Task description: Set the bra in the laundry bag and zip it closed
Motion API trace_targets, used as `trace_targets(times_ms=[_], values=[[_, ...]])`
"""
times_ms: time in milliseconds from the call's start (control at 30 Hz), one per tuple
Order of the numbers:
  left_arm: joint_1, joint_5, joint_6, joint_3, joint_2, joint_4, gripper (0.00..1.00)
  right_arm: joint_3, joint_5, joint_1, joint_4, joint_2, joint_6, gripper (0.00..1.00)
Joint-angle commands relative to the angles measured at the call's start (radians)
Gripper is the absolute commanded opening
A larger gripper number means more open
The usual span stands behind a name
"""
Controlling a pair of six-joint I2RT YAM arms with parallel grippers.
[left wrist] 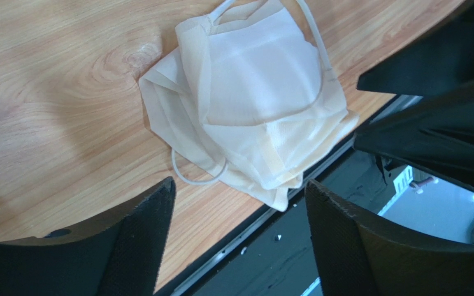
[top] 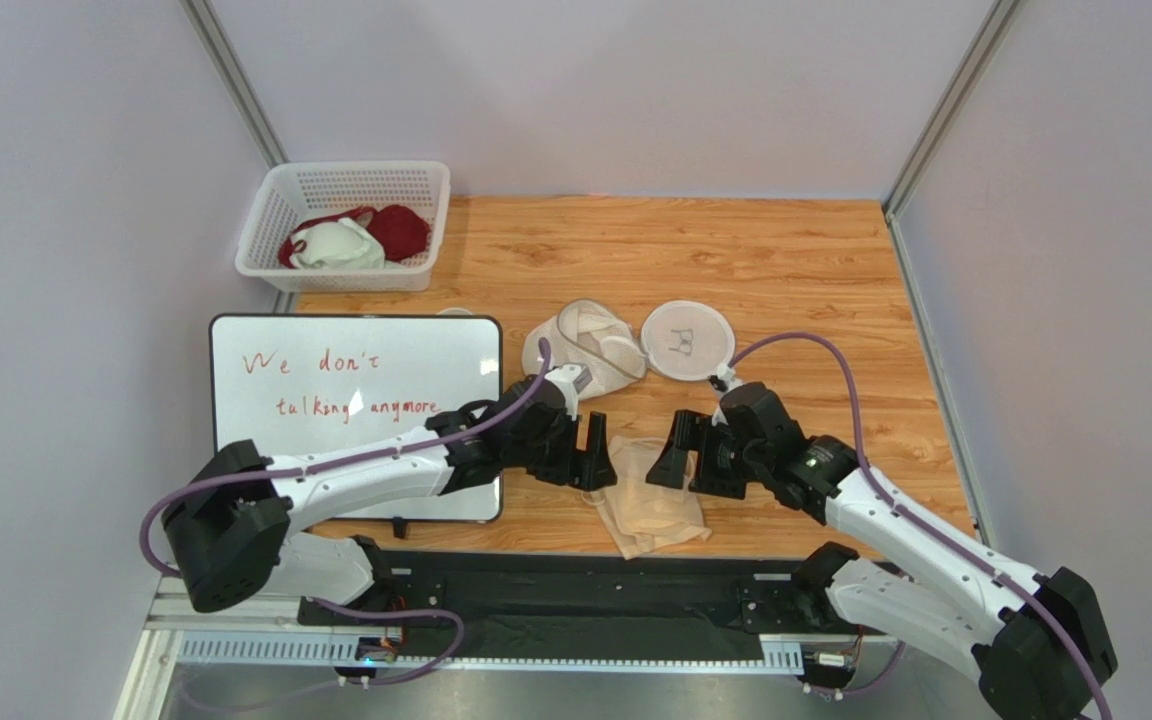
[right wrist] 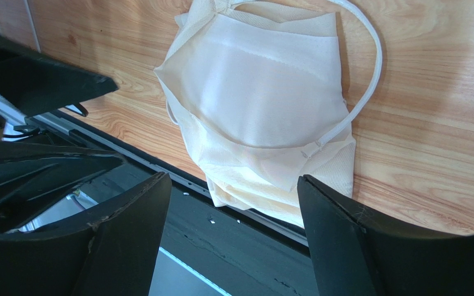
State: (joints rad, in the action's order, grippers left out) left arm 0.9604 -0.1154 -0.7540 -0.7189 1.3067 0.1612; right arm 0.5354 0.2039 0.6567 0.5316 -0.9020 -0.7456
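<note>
Bra [top: 651, 510] is seen folded at the bench's near edge, flanked by the left gripper [top: 594, 452] and right gripper [top: 674, 449], both jaws spread wide and empty, the laundry bag [top: 686, 338] laid open behind; bagging and zipping are not yet done.

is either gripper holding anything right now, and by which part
Nothing is held. The left gripper and right gripper both stand open, with the bra lying folded on the table between them, touching neither.
</note>
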Motion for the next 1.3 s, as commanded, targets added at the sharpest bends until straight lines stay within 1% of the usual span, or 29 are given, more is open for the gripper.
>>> trace_targets(times_ms=[0, 100, 267, 400, 633, 700, 767, 867, 1100, 1167, 1233, 1267], values=[[-0.003, 0.010, -0.083, 0.012, 0.075, -0.126, 0.89, -0.005, 0.023, -0.003, -0.070, -0.008, -0.002, 0.80], [-0.003, 0.029, -0.097, 0.003, 0.112, -0.118, 0.91, -0.015, 0.022, -0.003, -0.076, -0.014, -0.001, 0.80], [-0.003, 0.066, -0.111, 0.010, 0.138, -0.123, 0.90, -0.038, 0.043, -0.003, -0.114, -0.031, -0.009, 0.79], [-0.005, 0.060, -0.119, 0.001, 0.190, -0.135, 0.85, -0.038, 0.048, -0.003, -0.127, -0.049, -0.006, 0.78], [-0.008, 0.065, -0.122, -0.001, 0.239, -0.155, 0.84, -0.051, 0.054, -0.003, -0.140, -0.052, -0.006, 0.78], [-0.008, 0.054, -0.125, 0.004, 0.252, -0.193, 0.80, -0.058, 0.061, -0.005, -0.148, -0.058, -0.008, 0.78], [-0.006, 0.048, -0.136, 0.013, 0.265, -0.219, 0.79, -0.060, 0.066, -0.003, -0.156, -0.066, -0.006, 0.77], [-0.009, 0.048, -0.140, 0.018, 0.276, -0.233, 0.73, -0.058, 0.074, -0.003, -0.159, -0.083, -0.005, 0.77], [-0.022, 0.056, -0.142, 0.044, 0.292, -0.261, 0.58, -0.049, 0.078, -0.005, -0.157, -0.104, 0.011, 0.77], [-0.025, 0.056, -0.140, 0.045, 0.298, -0.265, 0.55, -0.046, 0.078, -0.003, -0.154, -0.109, 0.017, 0.77], [-0.028, 0.054, -0.139, 0.047, 0.305, -0.273, 0.50, -0.046, 0.078, -0.002, -0.156, -0.117, 0.020, 0.76], [-0.028, 0.053, -0.137, 0.047, 0.315, -0.275, 0.45, -0.045, 0.078, -0.002, -0.154, -0.118, 0.023, 0.76]])
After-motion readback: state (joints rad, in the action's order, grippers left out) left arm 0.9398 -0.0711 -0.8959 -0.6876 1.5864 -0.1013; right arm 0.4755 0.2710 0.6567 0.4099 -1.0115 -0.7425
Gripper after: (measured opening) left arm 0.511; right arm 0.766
